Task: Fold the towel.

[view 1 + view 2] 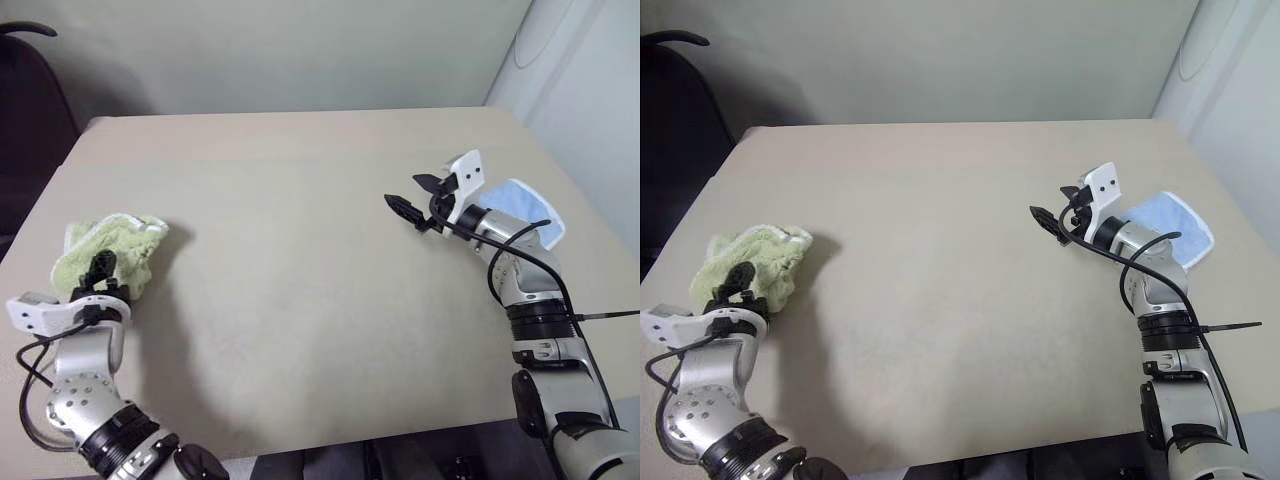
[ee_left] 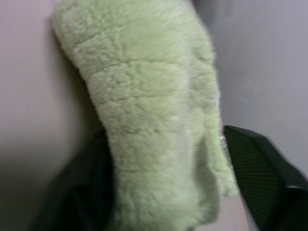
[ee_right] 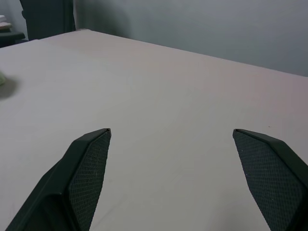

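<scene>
The towel (image 1: 122, 243) is a light green terry cloth, bunched in a crumpled heap near the table's left edge. My left gripper (image 1: 100, 270) is at the near side of this heap. In the left wrist view its black fingers (image 2: 262, 173) stand wide apart, open, with a fold of the towel (image 2: 144, 86) lying between them. My right gripper (image 1: 415, 200) hovers over the right part of the table, open, with bare tabletop between its fingers (image 3: 86, 168).
The beige table (image 1: 320, 300) spreads between the two arms. A small light blue cloth (image 1: 525, 205) with white edging lies at the right edge, just behind my right wrist. A dark chair (image 1: 30, 110) stands beyond the table's far left corner.
</scene>
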Motion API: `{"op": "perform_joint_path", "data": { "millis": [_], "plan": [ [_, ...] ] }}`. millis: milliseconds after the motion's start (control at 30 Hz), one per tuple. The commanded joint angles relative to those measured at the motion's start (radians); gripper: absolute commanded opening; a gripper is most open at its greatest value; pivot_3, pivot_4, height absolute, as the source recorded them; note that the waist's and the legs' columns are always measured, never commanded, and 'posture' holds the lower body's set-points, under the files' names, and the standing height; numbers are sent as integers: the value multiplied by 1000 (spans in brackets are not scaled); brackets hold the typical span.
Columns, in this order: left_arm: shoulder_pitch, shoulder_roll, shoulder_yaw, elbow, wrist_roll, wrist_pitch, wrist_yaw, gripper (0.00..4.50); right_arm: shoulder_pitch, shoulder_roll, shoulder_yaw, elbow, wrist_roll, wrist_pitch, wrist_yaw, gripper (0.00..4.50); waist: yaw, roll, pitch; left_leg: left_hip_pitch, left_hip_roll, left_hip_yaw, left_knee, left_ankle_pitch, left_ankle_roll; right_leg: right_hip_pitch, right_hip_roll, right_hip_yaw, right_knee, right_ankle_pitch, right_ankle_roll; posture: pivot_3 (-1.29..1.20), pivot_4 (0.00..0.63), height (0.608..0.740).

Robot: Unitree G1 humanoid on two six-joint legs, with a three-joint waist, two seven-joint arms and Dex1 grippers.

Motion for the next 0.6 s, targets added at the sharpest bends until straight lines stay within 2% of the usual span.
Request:
{"op": "perform_joint_path", "data": {
  "millis": [33, 167, 267, 333, 433, 500, 600],
  "plan": [
    [71, 42, 10, -71, -87, -1, 30, 4452, -3, 1, -9, -21, 3, -23, 9, 4298, -1, 0, 0, 0, 0, 0, 0, 0, 0, 0, 0, 0, 0, 0, 0, 0, 150, 740],
    [265, 103, 3, -151, -177, 57, -14, 4452, -7, 1, -10, -10, 4, -25, 13, 4298, -12, 0, 0, 0, 0, 1, -2, 0, 0, -1, 0, 1, -1, 0, 0, 0, 150, 740],
    [472, 197, 2, -256, -143, 74, -209, 4452, -13, -5, -10, 7, 3, -23, 18, 4298, -15, -2, 0, 0, 2, 2, -5, 0, -1, -3, 1, 1, -1, -1, -2, 0, 150, 740],
    [545, 259, 19, -300, -110, 37, -311, 4452, -10, -11, -7, 10, -1, -18, 20, 4298, -11, -2, 0, 0, 3, 1, -5, -1, -1, -3, 4, 1, 0, -2, -3, 0, 150, 740],
    [562, 372, 21, -390, -50, -21, -405, 4452, -2, -54, -33, 42, 12, -1, 45, 4298, 13, -2, 0, 0, 5, -4, -6, -1, 0, -2, 8, 1, 2, -3, -5, 0, 150, 740],
    [563, 452, -45, -426, 52, -39, -469, 4452, 10, -81, -36, 62, 13, -1, 72, 4298, 28, -2, 0, 3, 5, -7, -5, -2, 1, -3, 9, 0, 2, -2, -6, 0, 150, 740],
    [532, 549, -215, -468, 197, -49, -534, 4452, 23, -121, -35, 96, 12, -16, 117, 4298, 34, -1, 0, 9, 4, -7, -5, -4, 5, 3, 7, 0, 1, -2, -6, 0, 150, 740]
  ]
}}
